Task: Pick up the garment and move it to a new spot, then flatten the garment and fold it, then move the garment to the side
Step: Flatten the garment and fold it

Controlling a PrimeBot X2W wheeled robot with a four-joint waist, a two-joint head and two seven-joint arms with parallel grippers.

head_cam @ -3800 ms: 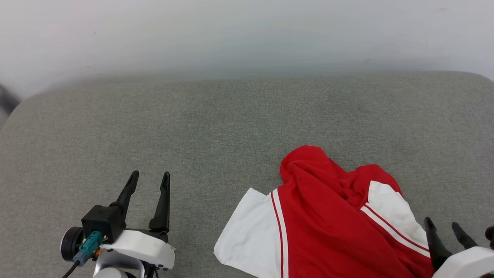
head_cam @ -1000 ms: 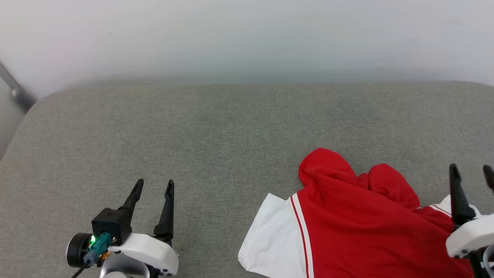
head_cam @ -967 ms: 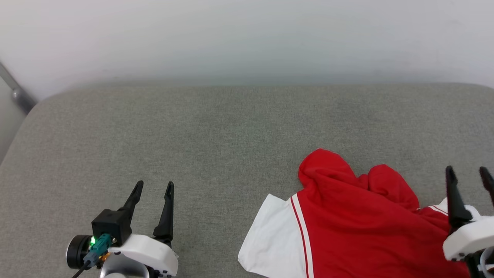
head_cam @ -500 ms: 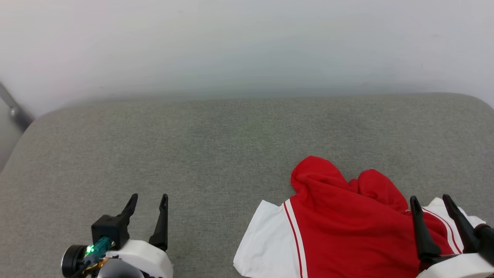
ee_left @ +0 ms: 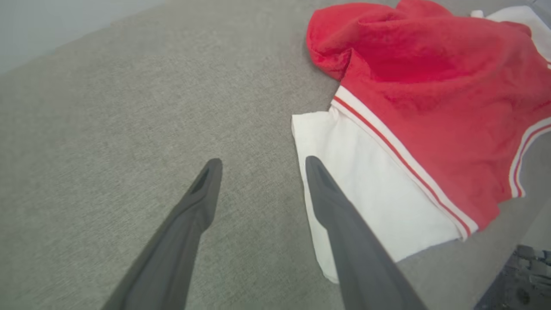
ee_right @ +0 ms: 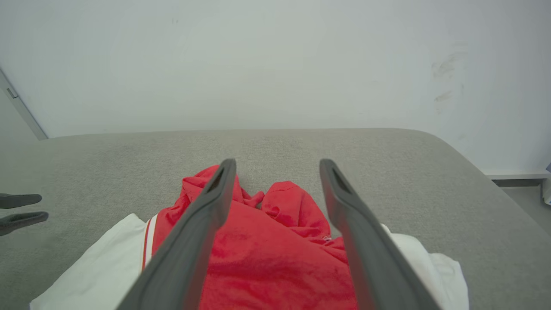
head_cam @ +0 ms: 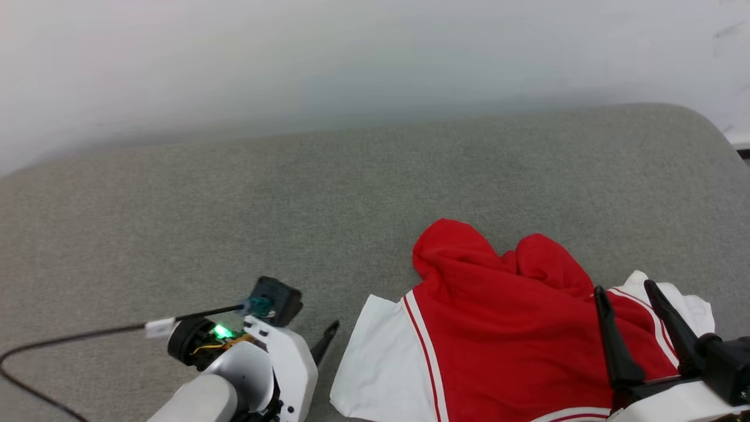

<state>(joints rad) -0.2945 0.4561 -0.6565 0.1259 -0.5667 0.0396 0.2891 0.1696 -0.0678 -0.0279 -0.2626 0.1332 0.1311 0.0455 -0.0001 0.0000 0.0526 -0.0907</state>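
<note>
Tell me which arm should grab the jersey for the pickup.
Likely left. The right gripper sits over the red jersey, jaws open above its bunched cloth. The left gripper, also open, is at the edge of the white sleeve and lower down.

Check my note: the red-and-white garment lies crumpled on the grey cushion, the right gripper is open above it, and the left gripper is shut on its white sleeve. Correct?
Not quite. The left gripper is open, not shut on the white sleeve: the left wrist view shows its fingers spread, holding nothing. The rest stands.
</note>
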